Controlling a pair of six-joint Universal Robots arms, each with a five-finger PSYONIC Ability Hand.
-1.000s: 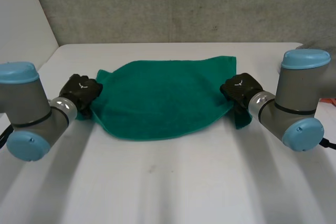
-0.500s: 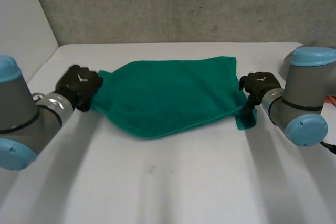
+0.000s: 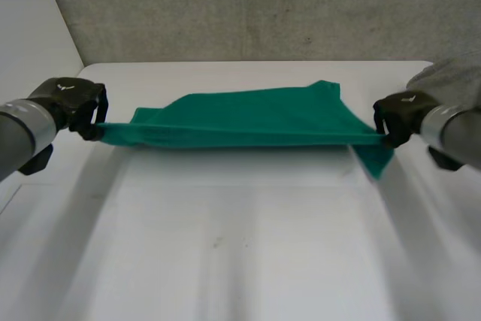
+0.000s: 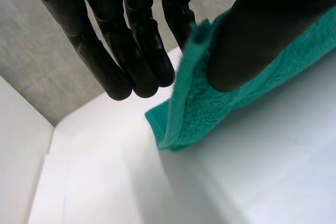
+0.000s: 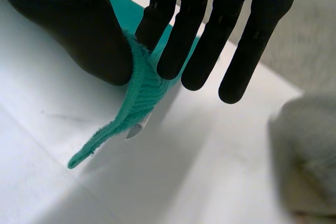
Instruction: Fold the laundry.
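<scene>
Robot's left hand point(image 3: 71, 101) pinches one end of a green towel point(image 3: 255, 119) between its thumb and straight fingers point(image 4: 142, 40), while the right hand point(image 3: 398, 113) clamps the opposite end the same way, the thumb pressed toward the fingers point(image 5: 184, 30) with the cloth's edge caught between them. The towel's near edge runs taut in a straight line from hand to hand, held above the white bench point(image 3: 240, 246). The rest of the cloth slopes away behind it toward the bench's far side, and a loose corner dangles just below the right hand. A heap of grey fabric point(image 3: 451, 77) sits near the right hand at the bench's edge, before a concrete wall point(image 3: 263, 5).
</scene>
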